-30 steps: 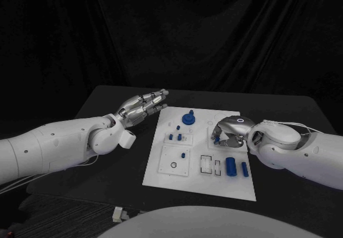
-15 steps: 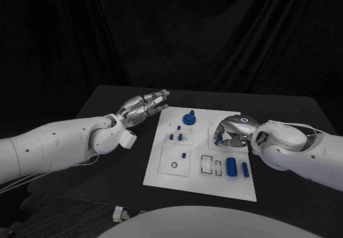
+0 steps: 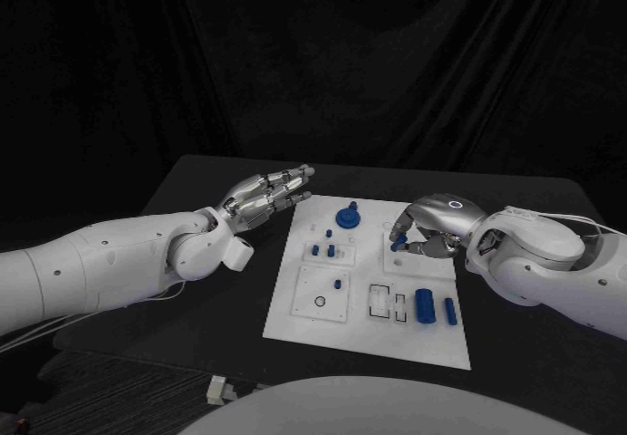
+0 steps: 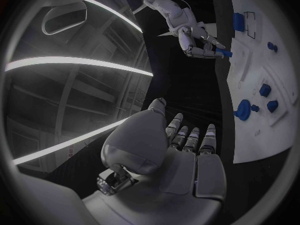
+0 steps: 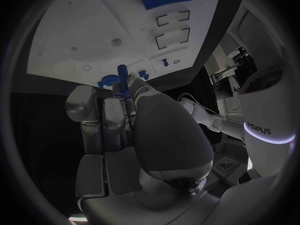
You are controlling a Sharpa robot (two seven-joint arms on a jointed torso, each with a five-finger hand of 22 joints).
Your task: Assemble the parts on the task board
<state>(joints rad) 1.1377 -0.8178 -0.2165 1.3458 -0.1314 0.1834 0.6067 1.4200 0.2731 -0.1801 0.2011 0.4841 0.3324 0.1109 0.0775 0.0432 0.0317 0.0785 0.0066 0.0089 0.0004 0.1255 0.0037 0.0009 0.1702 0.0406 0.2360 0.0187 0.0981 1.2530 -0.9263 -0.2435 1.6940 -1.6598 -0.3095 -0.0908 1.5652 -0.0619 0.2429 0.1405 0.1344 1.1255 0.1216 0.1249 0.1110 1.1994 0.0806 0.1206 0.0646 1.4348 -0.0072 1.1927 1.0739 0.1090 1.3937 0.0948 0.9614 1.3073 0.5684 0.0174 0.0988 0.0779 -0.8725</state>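
Task board: the flat white plastic task board (image 3: 369, 299) lies mid-table, small blue parts on it.
Head view: the right hand (image 3: 426, 232) hangs over the board's right half, fingers clamped on a short blue plastic peg (image 3: 397, 242); the left hand (image 3: 265, 194) is held beside the board's far left corner, fingers apart, empty.
Left wrist view: the peg (image 4: 223, 53) juts from the right hand's fingertips, off the board.
Right wrist view: the peg (image 5: 123, 77) points at the board; judged best kept square to its socket, lowered slowly.
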